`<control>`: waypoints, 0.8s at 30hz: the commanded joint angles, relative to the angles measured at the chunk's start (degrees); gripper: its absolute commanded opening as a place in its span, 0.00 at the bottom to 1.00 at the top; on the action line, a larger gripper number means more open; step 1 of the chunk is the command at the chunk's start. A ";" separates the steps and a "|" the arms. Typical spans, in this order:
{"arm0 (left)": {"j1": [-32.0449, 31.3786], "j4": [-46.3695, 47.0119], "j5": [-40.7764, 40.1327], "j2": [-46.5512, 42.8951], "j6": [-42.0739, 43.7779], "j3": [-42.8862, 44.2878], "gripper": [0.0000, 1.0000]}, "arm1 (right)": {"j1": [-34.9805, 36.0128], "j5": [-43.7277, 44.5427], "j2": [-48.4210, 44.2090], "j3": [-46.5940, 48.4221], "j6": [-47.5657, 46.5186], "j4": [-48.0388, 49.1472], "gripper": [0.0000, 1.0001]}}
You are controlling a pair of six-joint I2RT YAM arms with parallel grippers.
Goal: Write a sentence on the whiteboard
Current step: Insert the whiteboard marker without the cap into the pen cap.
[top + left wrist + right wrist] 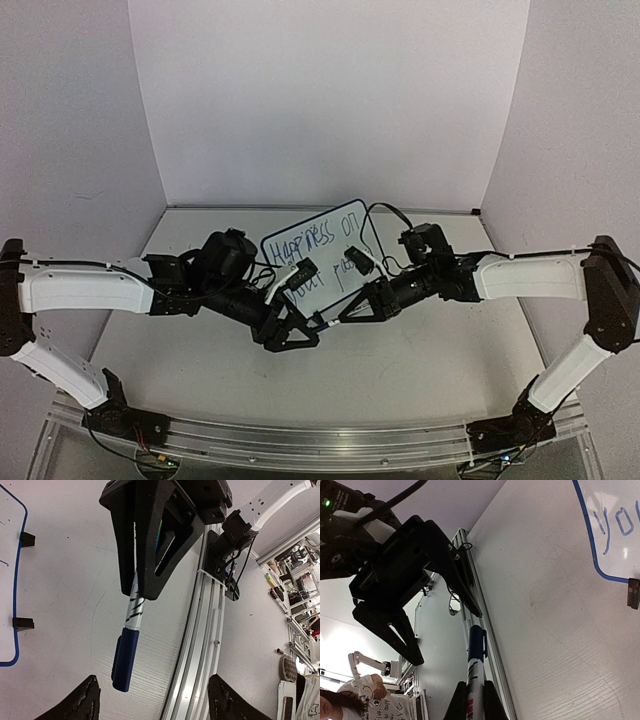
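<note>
L gripper (154, 677): fingers (82, 702) spread wide, nothing btwn them, aimed at capped end of marker (125, 655), not touching it.

Centre: whiteboard (335, 218) flat on table (420, 370), mid-table, turned at a slant, just beyond both grippers. Blue rim and two black clip feet (27, 539) show in L wrist view. Sentence (318, 240): top line reads "Happiness on"; 2nd line partly hidden by the arms, can't read in full.

R gripper (473, 695): clamped tight on marker barrel; dark-blue cap on, sticking out toward L gripper, above bare table near board's edge.
</note>
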 commanded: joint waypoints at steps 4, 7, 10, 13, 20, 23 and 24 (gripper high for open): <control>-0.04 0.69 1.45 2.77 -4.05 2.42 0.77 | 0.14 -4.21 -1.36 1.09 0.39 1.62 0.00; -0.03 1.17 3.27 4.26 -4.79 3.52 0.79 | 0.14 -3.95 -1.69 0.45 0.48 1.70 0.00; -0.03 0.95 4.12 5.63 -4.85 4.57 0.77 | 0.23 -3.98 -1.79 0.29 0.48 1.70 0.00; -0.03 1.01 4.87 6.55 -4.82 5.38 0.73 | 0.33 -4.26 -1.56 0.38 0.33 1.73 0.00; -0.03 0.83 5.78 8.10 -4.58 6.77 0.48 | 0.58 -5.46 -0.74 0.60 0.00 1.70 0.00; -0.03 0.25 5.67 8.36 -4.07 7.14 0.36 | 0.67 -5.90 -0.72 0.51 -0.15 1.70 0.00; -0.03 0.09 5.74 8.45 -3.84 7.25 0.30 | 0.67 -6.07 -0.68 0.44 -0.22 1.70 0.00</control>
